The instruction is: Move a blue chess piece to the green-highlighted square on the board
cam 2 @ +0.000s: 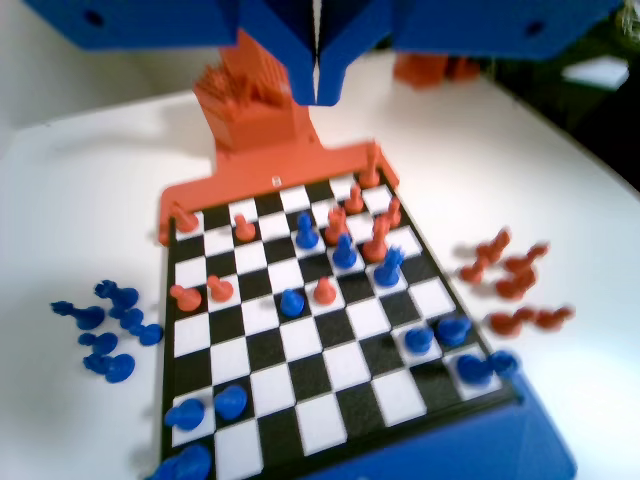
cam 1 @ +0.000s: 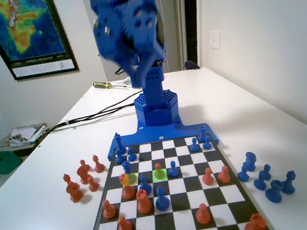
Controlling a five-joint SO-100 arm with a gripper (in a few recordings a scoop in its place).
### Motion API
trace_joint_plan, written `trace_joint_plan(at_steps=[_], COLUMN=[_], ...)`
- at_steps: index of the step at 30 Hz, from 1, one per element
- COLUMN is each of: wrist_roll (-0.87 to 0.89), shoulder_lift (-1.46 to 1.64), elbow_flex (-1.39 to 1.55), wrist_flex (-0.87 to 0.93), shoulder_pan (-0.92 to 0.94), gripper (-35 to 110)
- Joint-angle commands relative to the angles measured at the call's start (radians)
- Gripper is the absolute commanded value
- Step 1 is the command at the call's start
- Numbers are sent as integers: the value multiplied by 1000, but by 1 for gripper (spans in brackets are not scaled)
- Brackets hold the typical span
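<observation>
In the fixed view, a line of small writing is seen under the map poster (cam 1: 17, 31) on the wall, but too small to be read with certainty. The board (cam 1: 172, 204), flat and checkered in black and white, is joined to the blue arm's base. The green-highlighted square (cam 1: 160, 174) is seen in the board's middle rows, with a small orange pawn (cam 1: 158, 168) standing on it. The blue chess piece (cam 1: 126, 167), slender with a knobbed head, is placed just behind the yellow square (cam 1: 130, 179), to the left of the green one. Smooth plastic pieces taken off the board are gathered on the white surface (cam 1: 54, 222) at both sides of it.

In the wrist view, the tool (cam 2: 316, 88) is held high above the board, its two jaws pressed together, nothing between them.
</observation>
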Motion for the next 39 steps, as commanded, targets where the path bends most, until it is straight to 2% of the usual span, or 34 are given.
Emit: trace_joint_plan(at_steps=[1,8,20,29,39], wrist_roll=[58,137,184,166,137], shoulder_lift=[-64,-219,-476,-548,-569], elbow_flex=[-12,-5,0,2,8], wrist_flex=[20,17,-155,-216,-279], shoulder_pan=[15,18,43,54,44], gripper=[1,1,1,1,10])
